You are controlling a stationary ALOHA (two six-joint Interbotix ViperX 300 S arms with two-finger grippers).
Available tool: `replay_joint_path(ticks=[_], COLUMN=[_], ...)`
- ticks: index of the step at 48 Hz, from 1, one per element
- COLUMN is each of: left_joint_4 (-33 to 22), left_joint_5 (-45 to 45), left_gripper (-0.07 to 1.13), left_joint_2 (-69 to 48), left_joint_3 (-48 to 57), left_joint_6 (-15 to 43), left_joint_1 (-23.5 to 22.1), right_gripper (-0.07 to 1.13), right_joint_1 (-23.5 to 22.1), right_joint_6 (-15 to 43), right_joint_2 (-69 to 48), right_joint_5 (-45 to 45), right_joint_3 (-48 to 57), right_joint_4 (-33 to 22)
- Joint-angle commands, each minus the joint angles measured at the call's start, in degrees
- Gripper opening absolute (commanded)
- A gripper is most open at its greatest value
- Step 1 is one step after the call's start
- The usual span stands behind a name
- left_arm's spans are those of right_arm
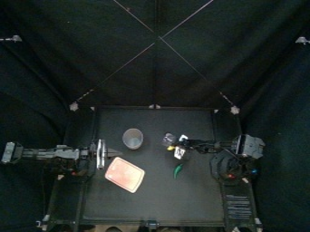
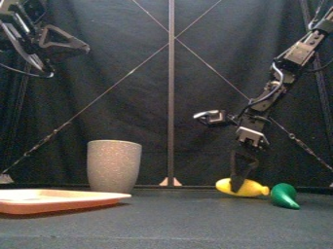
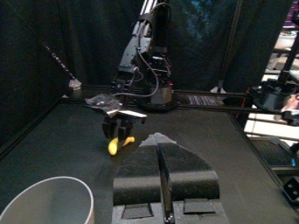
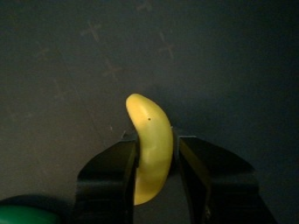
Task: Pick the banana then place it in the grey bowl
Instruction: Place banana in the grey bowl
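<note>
A yellow banana (image 2: 239, 187) lies on the table right of centre, with a green toy (image 2: 282, 195) next to it. My right gripper (image 2: 243, 175) comes down on it from above, and in the right wrist view its jaws press on both sides of the banana (image 4: 149, 149). The tall grey speckled cup (image 2: 113, 164) stands upright to the left of the banana, also seen in the top view as cup (image 1: 133, 138). My left gripper (image 3: 163, 179) rests shut and empty at the table's left, near the cup (image 3: 47, 201).
A flat pink tray (image 1: 125, 174) lies at the front left, in front of the cup. The green toy (image 1: 177, 169) sits just in front of the right gripper (image 1: 179, 149). The left arm (image 1: 61, 154) stays along the left edge.
</note>
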Motion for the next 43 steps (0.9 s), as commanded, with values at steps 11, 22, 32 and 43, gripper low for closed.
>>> replay_joint_path(ticks=[11,22,32,43], left_joint_4=[0.1,0.0,0.1,0.4], left_joint_5=[-1.0,-1.0,-1.0,-1.0], left_gripper=[0.0,0.0,0.0,0.0], left_joint_2=[0.3,0.3,0.3,0.3], left_joint_3=[-0.9,-0.8,-0.8,-0.1], left_joint_6=[0.2,0.1,0.1,0.1], left_joint_1=[0.2,0.2,0.2,0.2], right_gripper=[0.53,0.52,0.53,0.59], right_joint_1=[5.7,4.7,3.4,2.5], right_joint_6=[-0.2,0.0,0.0,0.0], right_joint_2=[-1.8,6.9,16.1,20.7], right_joint_5=[-11.2,-23.8,-25.0,-23.6], right_joint_3=[-17.1,-28.6,-37.8,-41.5], right_joint_4=[-0.4,-0.3,0.0,0.0])
